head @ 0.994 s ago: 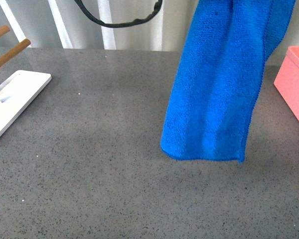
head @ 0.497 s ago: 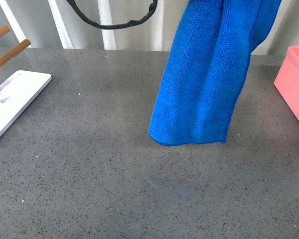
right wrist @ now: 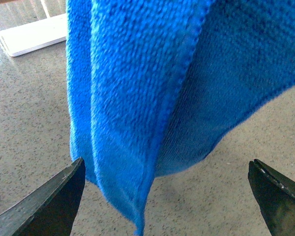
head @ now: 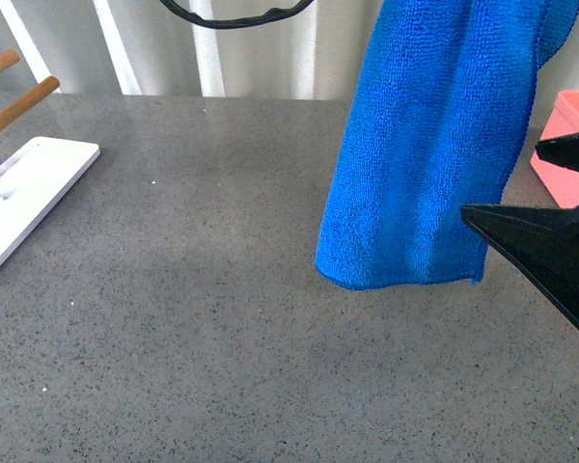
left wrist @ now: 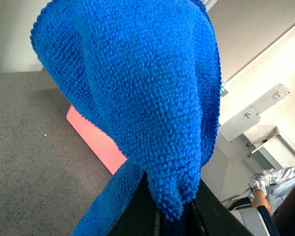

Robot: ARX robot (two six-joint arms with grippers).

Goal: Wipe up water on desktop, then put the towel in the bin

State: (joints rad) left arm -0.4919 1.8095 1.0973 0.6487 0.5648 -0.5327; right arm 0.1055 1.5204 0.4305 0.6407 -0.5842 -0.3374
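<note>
Left pincer (left wrist: 174,211) is clamped on the towel (head: 425,145), with cloth bunched between its dark fingers (left wrist: 214,216) and draping over them. Right pincer (head: 502,183) comes in from the right edge of the front view, jaws spread wide, black tapered fingers (head: 545,246) pointing left at the hanging cloth. In the right wrist view both tips stand far apart and grip nothing.

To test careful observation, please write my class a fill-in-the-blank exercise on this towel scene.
1. The left end effector is shut on the ____.
2. The right end effector is ____, holding nothing.
3. The bin is coloured ____.
Missing words: towel; open; pink.
</note>
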